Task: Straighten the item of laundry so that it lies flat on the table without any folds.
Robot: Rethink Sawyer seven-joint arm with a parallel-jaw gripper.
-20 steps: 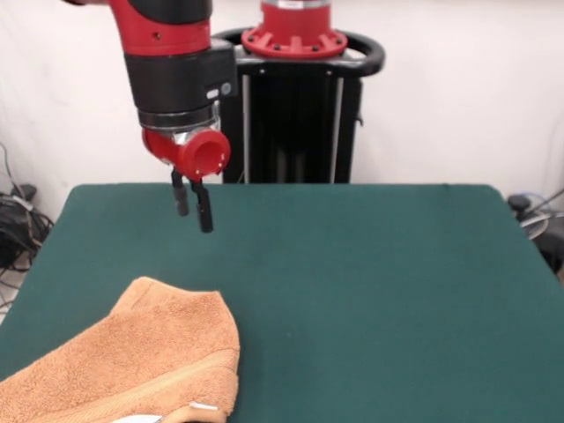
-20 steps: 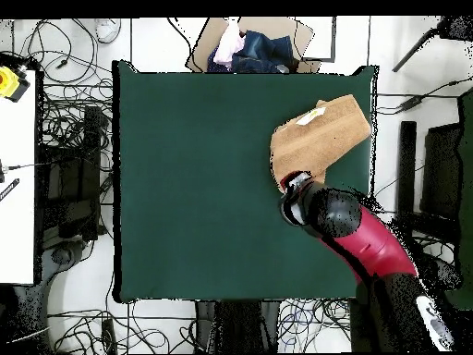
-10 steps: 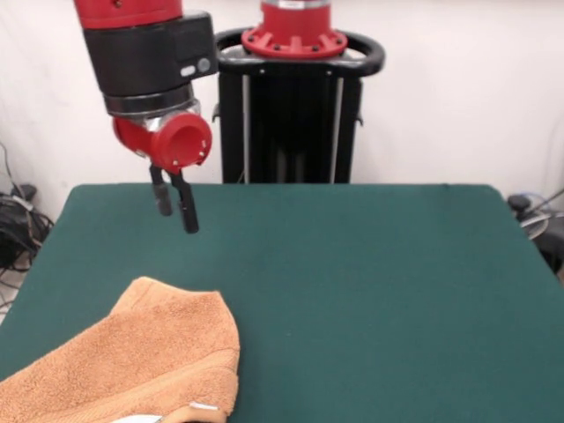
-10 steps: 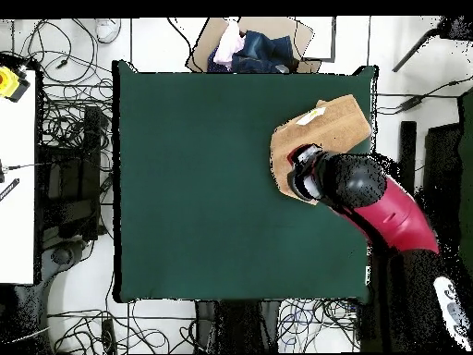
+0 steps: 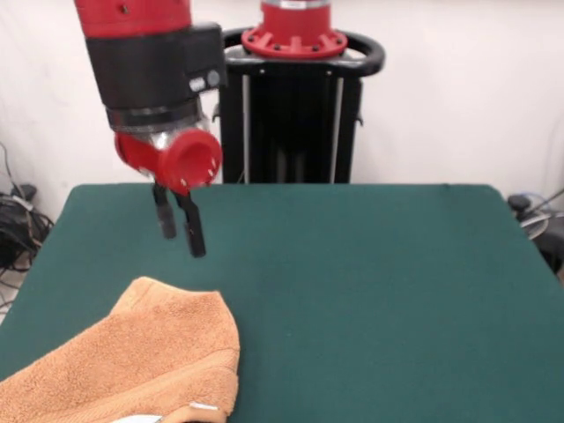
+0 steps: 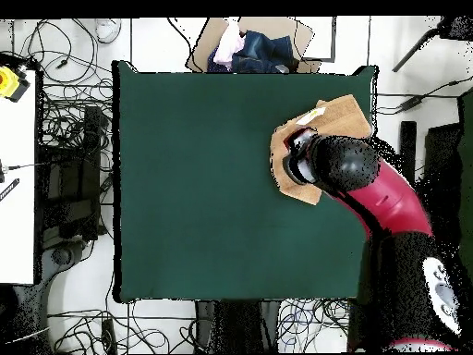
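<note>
The item of laundry, an orange-tan towel (image 5: 132,361), lies bunched and folded over at the near left corner of the green table (image 5: 370,282), with a white tag (image 5: 204,406) at its front edge. My gripper (image 5: 182,242) hangs above the far part of the towel. It is open, with nothing between its fingers, and clear of the cloth. In the overhead view the arm's wrist (image 6: 319,165) covers the middle of the towel (image 6: 344,115) and hides the fingers. The towel sits by the table's (image 6: 203,185) right edge.
The black and red pedestal (image 5: 295,97) stands behind the table. Overhead, a cardboard box of clothes (image 6: 249,46) sits beyond the top edge. Cables ring the table, and a white bench (image 6: 14,185) stands on the left.
The gripper has come up and forward over the towel. Overhead, the arm has swung further over the towel. The towel has not moved.
</note>
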